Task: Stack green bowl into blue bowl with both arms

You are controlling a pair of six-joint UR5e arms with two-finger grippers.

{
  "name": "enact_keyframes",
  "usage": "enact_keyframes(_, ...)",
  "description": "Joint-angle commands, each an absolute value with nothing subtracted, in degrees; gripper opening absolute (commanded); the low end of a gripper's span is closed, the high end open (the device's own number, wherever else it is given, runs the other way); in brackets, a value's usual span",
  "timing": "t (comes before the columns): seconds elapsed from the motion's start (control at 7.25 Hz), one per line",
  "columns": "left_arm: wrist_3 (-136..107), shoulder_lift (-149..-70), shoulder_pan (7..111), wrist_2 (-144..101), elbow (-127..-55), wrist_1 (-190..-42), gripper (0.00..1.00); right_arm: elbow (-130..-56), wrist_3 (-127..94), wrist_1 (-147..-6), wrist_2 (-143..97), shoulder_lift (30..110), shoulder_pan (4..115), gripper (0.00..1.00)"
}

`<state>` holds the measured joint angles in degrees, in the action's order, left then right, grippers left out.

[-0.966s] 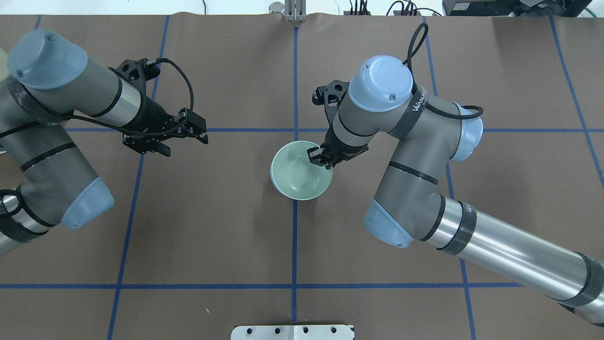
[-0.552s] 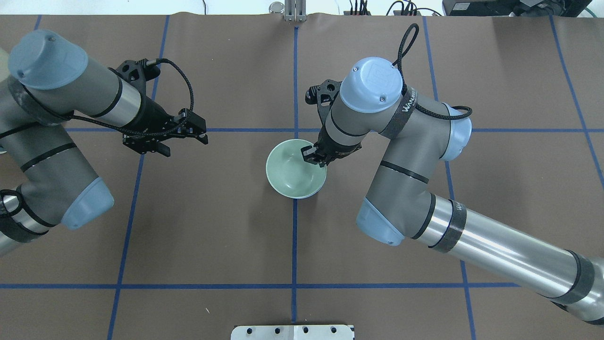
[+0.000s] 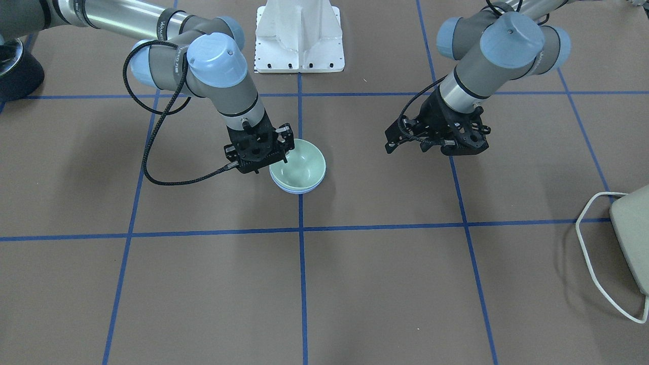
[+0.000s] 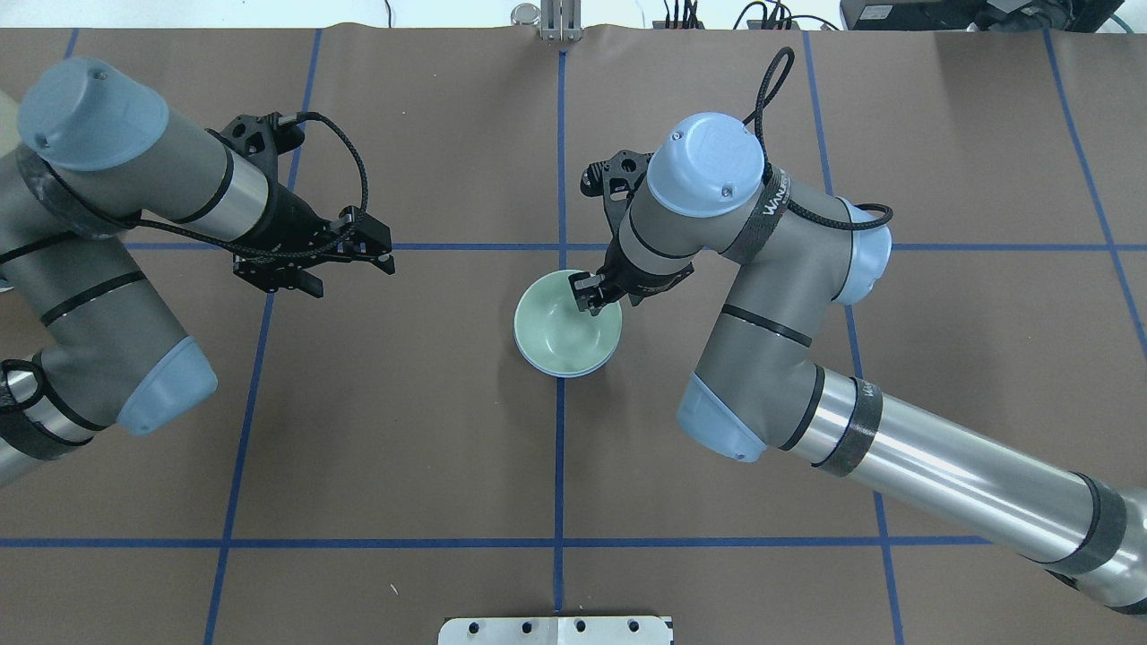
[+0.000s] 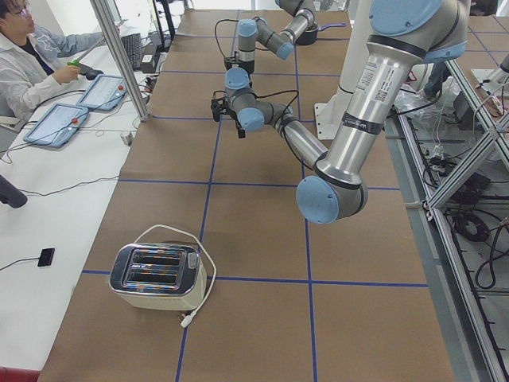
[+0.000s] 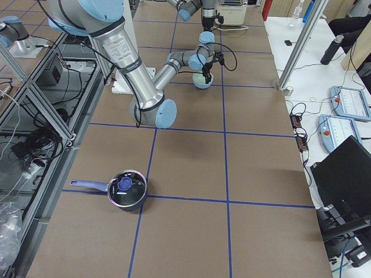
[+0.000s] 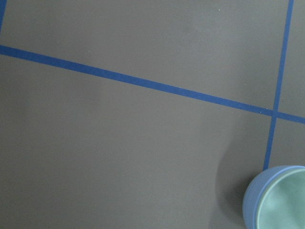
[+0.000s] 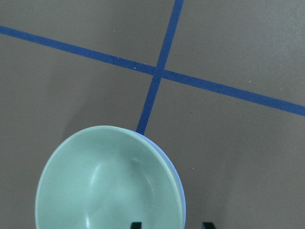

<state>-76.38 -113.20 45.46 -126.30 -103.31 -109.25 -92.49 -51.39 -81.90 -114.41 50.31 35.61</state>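
The green bowl sits nested in the blue bowl at the table's middle, on a blue tape line. Only a thin blue edge shows under it. My right gripper is at the bowls' rim. In the right wrist view its fingertips stand apart, one inside the green bowl and one outside the blue rim. My left gripper hovers open and empty well to the left of the bowls. Its wrist view shows the blue bowl at the lower right corner.
A toaster with a white cord stands at the table's left end. A blue pot with a lid stands at the right end. The white pedestal is at the robot's base. An operator sits beside the table.
The right gripper carried the green bowl a little left and released it into the blue bowl, where it now rests. The left arm has not moved.
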Motion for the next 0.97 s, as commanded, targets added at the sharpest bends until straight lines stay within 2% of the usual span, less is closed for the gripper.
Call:
enact_keyframes(0.0,-75.94,-112.59,45.61,-126.30,-103.27,-109.25,0.97,-97.44,-51.50,-82.52,-118.71,53.58,41.01,1.00)
enact_keyframes(0.28,-70.43,-108.22,47.54,-126.56,-104.76,-109.25,0.97,-102.11,-51.59,-82.35,-129.17,59.04,52.85,1.00)
enact_keyframes(0.55,-57.47,-101.72,51.65,-130.83,-106.61,-109.34,0.97,-109.74,-48.37,-81.83,-128.59,68.51,57.72,1.00)
enact_keyframes(0.83,-45.77,-94.52,58.68,-135.51,-106.79,-109.69,0.97,-112.58,-44.83,-81.65,-128.41,78.18,62.81,1.00)
